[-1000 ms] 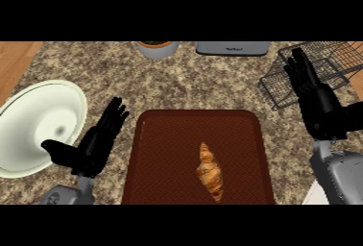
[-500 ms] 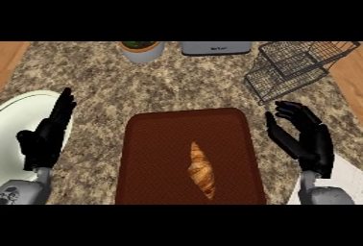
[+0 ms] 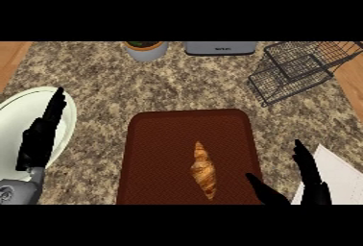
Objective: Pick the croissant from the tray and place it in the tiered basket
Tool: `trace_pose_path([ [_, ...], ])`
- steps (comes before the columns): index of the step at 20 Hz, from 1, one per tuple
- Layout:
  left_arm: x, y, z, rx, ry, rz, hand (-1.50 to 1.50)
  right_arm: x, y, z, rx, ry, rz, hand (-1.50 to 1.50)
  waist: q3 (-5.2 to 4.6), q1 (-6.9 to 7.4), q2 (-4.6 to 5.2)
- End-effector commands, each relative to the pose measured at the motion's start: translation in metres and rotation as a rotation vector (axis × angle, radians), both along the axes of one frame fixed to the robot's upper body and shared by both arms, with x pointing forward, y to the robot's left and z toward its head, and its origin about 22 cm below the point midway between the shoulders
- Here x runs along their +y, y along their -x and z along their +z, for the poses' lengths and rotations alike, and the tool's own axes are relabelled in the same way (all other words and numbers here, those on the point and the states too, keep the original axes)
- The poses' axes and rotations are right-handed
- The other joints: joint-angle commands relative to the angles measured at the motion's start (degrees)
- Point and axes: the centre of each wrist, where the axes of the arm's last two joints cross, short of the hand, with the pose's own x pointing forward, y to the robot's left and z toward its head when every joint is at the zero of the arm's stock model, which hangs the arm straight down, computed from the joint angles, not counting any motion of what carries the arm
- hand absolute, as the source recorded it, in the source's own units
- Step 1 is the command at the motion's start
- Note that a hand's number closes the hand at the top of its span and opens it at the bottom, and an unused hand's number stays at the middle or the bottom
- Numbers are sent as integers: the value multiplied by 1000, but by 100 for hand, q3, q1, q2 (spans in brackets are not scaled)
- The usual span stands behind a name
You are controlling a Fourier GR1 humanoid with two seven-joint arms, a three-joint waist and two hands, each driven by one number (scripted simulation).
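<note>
A golden croissant lies lengthwise on the dark brown tray, right of the tray's middle. The black wire tiered basket stands at the counter's far right. My right hand shows at the lower right beside the tray's right edge, fingers straight and pointing up, thumb reaching toward the tray's corner; it holds nothing. My left hand is open at the far left, fingers up, over the white plate, well apart from the tray.
A large white plate sits at the left edge. At the back stand a potted plant and a grey toaster. A white sheet lies at the lower right. Wooden floor shows past both counter ends.
The view has barely shifted, so the tray sits at nearly the same place in the picture. My right hand has dropped to the tray's lower right corner. My left hand has moved out left over the plate.
</note>
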Motion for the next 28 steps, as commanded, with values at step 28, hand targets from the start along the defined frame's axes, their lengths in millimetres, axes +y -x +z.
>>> trace_pose_path([
  [28, -23, -17, 10, 2, -1, -17, 0, 112, -68, 79, 803, 286, 258, -150, 21, 189, 28],
])
